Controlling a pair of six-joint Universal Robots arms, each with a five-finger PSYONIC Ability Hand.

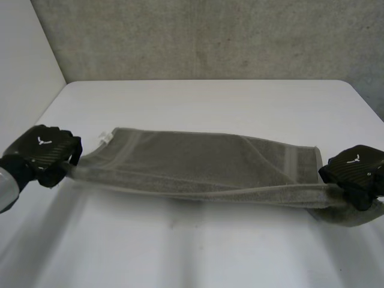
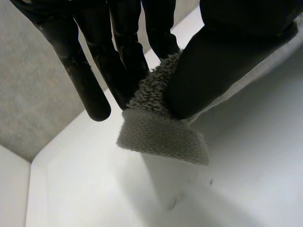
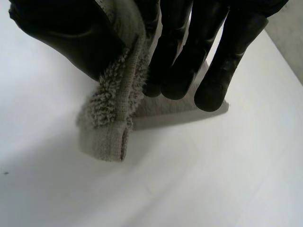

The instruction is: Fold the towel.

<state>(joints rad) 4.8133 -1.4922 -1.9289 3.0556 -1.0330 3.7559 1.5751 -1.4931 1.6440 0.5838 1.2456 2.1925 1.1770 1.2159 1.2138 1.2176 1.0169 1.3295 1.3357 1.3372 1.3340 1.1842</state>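
Evidently the left robot hand (image 1: 42,153) and right robot hand (image 1: 357,168), at the frame's sides, are pinching near corners of the towel (image 1: 204,157), the fold seemingly barely begun.

Left hand (image 1: 42,153) pinches the towel's (image 1: 198,159) left end between thumb (image 2: 203,71) and straight fingers (image 2: 90,94). Right hand (image 1: 357,169) pinches its right end likewise, fingers pointing down.

High head view; close wrist views, shared towel (image 1: 198,162).
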